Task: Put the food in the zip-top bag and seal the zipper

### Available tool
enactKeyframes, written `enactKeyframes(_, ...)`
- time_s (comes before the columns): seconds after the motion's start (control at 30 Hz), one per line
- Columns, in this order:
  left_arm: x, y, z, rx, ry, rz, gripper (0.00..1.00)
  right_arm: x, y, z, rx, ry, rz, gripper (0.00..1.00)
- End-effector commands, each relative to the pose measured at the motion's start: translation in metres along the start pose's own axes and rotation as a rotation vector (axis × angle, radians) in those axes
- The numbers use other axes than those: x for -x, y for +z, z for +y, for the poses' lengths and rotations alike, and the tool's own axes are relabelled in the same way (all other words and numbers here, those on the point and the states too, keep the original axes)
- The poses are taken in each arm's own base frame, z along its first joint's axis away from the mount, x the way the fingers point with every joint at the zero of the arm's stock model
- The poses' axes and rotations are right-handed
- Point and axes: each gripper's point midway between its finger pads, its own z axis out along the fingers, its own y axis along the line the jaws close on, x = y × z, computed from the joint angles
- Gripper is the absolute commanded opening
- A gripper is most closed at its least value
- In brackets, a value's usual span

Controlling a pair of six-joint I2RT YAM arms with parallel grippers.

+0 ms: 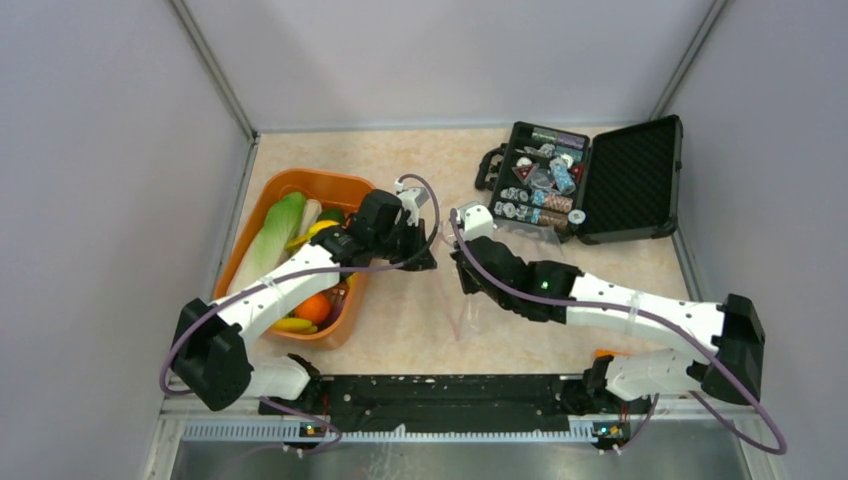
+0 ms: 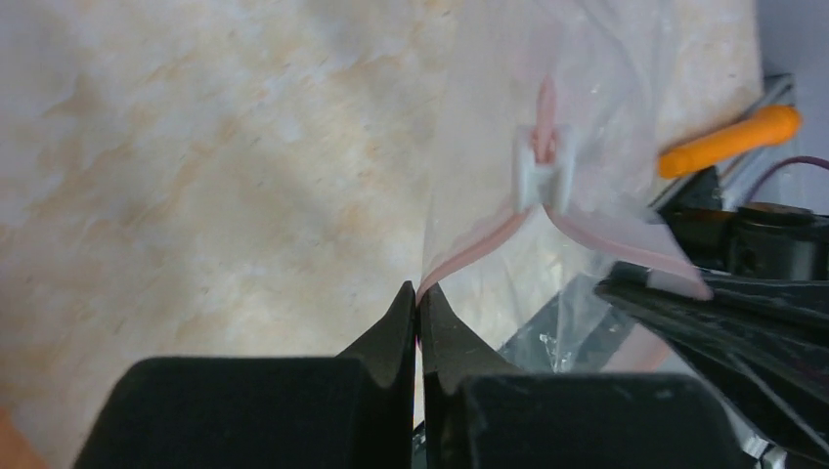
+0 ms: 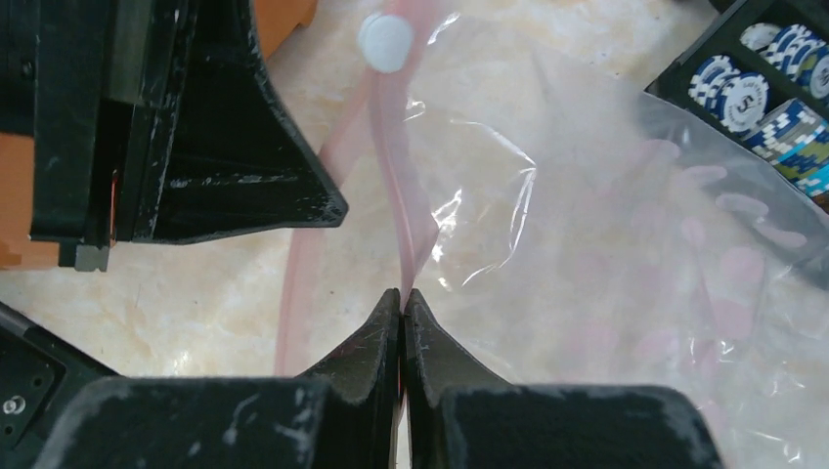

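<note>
1. Left gripper (image 2: 418, 293): jaws closed, pinching the pink zipper (image 2: 469, 256) partway along one side.
2. Right gripper (image 3: 402, 298): jaws closed on the same zipper, just beside the left gripper's fingers.
3. One zip-top bag (image 3: 596, 244), clear, held between the two grippers above the table (image 1: 400, 330). No food is visible inside it.
4. One white slider (image 2: 544, 171) sits on the zipper.
5. Food (image 1: 270, 240): several pieces in one orange tub (image 1: 318, 181) at the left; exact count cannot be told.
6. One open black case (image 1: 640, 180) holding chips (image 1: 545, 195), far right.
</note>
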Motion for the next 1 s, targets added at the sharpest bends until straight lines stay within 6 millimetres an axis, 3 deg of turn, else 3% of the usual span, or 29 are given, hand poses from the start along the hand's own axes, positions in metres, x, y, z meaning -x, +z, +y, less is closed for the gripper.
enactKeyframes(0.0,-0.004,-0.006,0.039,0.152,-0.047,-0.056,0.00,0.019,0.014,0.003,-0.028,0.109,-0.068,0.00)
enactKeyframes(0.17,-0.001,-0.007,0.060,0.253,-0.062,-0.080,0.00,0.035,0.013,-0.016,-0.097,0.223,-0.168,0.00)
enactKeyframes(0.33,0.007,-0.007,0.053,0.216,-0.067,-0.112,0.01,0.042,0.012,-0.024,-0.099,0.204,-0.210,0.00)
enactKeyframes(0.4,0.012,-0.005,0.039,0.146,-0.058,-0.122,0.15,0.042,0.013,-0.014,-0.037,0.167,-0.214,0.00)
enactKeyframes(0.47,0.018,-0.003,0.021,0.048,-0.046,-0.135,0.18,0.040,0.017,-0.006,-0.002,0.145,-0.196,0.00)
enactKeyframes(0.57,0.025,-0.006,0.005,-0.022,-0.038,-0.145,0.34,0.035,0.024,-0.003,-0.014,0.135,-0.161,0.00)
enactKeyframes(0.7,0.032,-0.017,0.006,0.009,-0.020,-0.180,0.47,0.031,0.035,-0.013,-0.063,0.170,-0.134,0.00)
enactKeyframes(0.97,0.036,-0.048,0.004,0.043,0.029,-0.250,0.84,0.035,0.050,-0.020,-0.013,0.227,-0.139,0.00)
